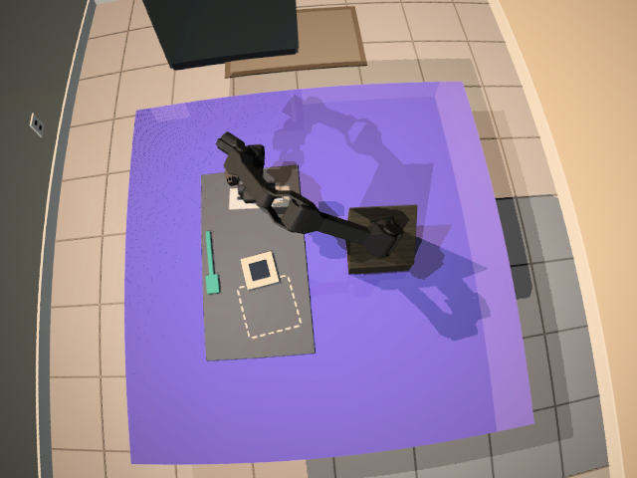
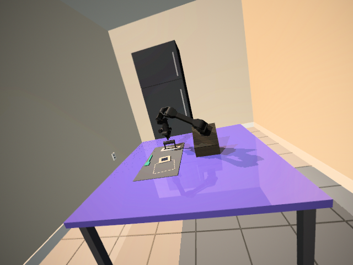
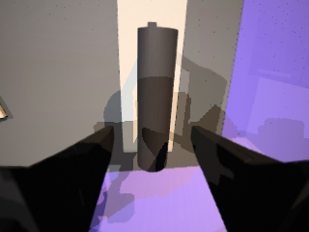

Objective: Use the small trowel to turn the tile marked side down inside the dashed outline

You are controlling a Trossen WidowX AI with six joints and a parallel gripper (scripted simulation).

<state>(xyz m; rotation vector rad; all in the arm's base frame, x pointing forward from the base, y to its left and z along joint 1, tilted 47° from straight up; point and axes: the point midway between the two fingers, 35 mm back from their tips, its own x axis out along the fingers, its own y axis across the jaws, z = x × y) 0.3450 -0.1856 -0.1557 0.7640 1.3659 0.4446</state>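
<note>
The tile [image 1: 260, 269] [image 2: 164, 159] lies flat with a dark square on its cream upper face. It overlaps the upper edge of the dashed outline [image 1: 252, 337] and lies mostly outside it. A small green trowel [image 1: 212, 284] [image 2: 147, 164] with a thin handle lies along the mat's left edge. A white-plated trowel [image 1: 235, 203] [image 3: 127, 19] [image 2: 169, 141] stands at the mat's far end, its dark bar handle [image 3: 155, 97] raised on top. My gripper [image 3: 153, 131] [image 2: 167, 138] is open and empty, pointing down just above that handle. The arm hides part of this trowel in the top view.
The grey mat [image 1: 221, 334] [image 2: 142, 176] lies on the purple table [image 1: 359, 401] [image 2: 228, 196]. The arm's wooden base block [image 1: 357, 262] [image 2: 206, 150] stands to the mat's right. A dark fridge [image 1: 231, 25] [image 2: 159, 71] stands beyond the table's far edge.
</note>
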